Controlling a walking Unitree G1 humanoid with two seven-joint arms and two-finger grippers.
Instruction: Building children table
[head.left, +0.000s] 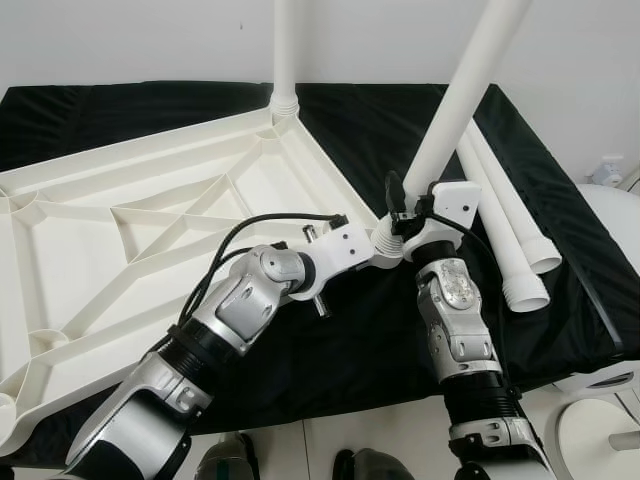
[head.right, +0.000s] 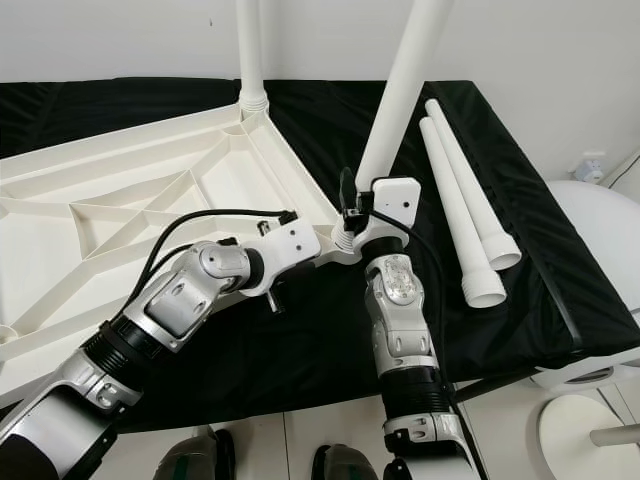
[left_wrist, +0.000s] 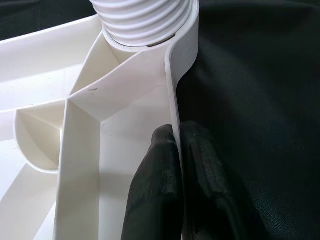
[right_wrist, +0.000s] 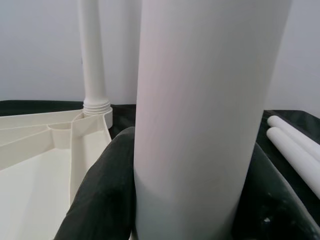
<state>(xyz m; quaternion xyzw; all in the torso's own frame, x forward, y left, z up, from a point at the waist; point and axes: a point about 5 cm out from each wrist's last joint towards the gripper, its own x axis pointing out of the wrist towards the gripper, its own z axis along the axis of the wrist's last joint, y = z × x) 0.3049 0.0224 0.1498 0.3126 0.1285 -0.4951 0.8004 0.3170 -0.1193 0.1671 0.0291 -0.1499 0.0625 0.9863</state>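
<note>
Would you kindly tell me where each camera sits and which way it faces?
Left eye view: on the head, looking down at the upturned tabletop on the black cloth; both arms show.
Right eye view: beside it, same scene, with two spare legs.
Left wrist view: along the left hand, pinching the tabletop's rim near the threaded leg end.
Right wrist view: along the right hand, clasping a leg.
Both wrist views share the tabletop.
</note>
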